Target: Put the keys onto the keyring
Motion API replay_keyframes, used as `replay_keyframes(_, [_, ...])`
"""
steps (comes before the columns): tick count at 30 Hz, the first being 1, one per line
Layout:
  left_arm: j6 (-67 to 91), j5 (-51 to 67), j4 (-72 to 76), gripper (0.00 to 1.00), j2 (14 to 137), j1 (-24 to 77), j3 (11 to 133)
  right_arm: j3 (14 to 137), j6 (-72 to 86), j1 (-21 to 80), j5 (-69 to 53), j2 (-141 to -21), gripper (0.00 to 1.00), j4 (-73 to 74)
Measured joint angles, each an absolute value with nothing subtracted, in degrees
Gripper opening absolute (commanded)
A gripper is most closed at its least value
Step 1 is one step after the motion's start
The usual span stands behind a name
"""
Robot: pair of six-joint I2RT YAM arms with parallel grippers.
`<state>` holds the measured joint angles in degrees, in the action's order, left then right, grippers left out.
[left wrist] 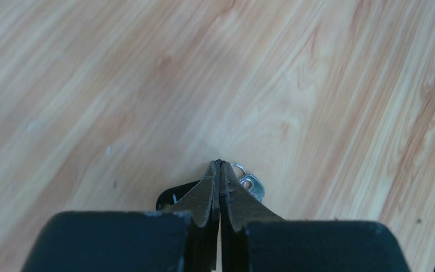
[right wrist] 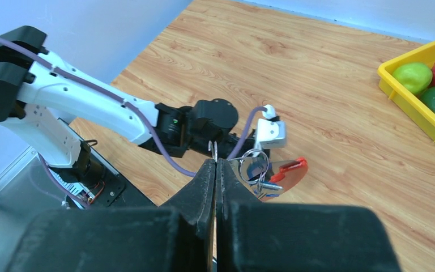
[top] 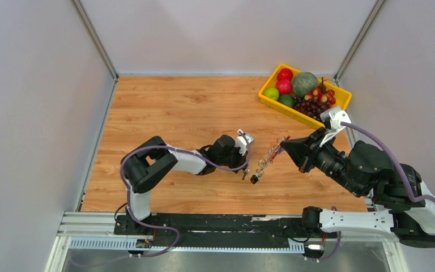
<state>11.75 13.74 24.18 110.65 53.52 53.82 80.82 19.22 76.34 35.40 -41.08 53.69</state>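
Clamping the keyring (right wrist: 283, 170), the right gripper (right wrist: 216, 164) was shut; a key (left wrist: 253, 185) was pinched in the left gripper (left wrist: 220, 167); slow threading was advised.

Robot lab cell. White panels (top: 34, 113) around a wood-grain table (top: 175, 107). Left arm (top: 181, 160), right arm (top: 368, 164) bolted to aluminium rail (top: 88, 224).

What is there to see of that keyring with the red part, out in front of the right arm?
The keyring is a slim, grey, metallic-looking strip with a translucent red curved piece along one side and small wire rings on it. Seen from above, it slants between the two arms. Its upper end, the end with the red piece, is pinched in the right gripper, whose fingers are shut on it. Nothing else clearly touches it.
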Motion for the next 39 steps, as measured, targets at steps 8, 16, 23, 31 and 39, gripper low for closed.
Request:
replay_keyframes(8, [14.6, 10.0, 21.1, 0.00, 96.3, 53.3, 38.8, 80.5, 19.2, 76.3, 34.6, -41.2, 0.00, 52.8])
replay_keyframes(16, [14.7, 6.9, 12.8, 0.26, 80.7, 53.3, 35.5, 80.4, 19.1, 76.3, 33.7, -42.4, 0.00, 51.2])
replay_keyframes(23, [12.7, 7.2, 10.5, 0.41, 77.8, 53.3, 37.3, 80.4, 18.9, 76.3, 32.5, -44.0, 0.00, 50.2])
replay_keyframes(31, [11.3, 7.8, 9.7, 0.47, 82.9, 53.3, 37.3, 80.4, 18.9, 76.3, 31.8, -45.6, 0.00, 49.9])
replay_keyframes(39, [9.4, 2.8, 10.5, 0.52, 85.7, 53.3, 37.2, 80.4, 18.4, 76.3, 31.6, -45.8, 0.00, 49.9])
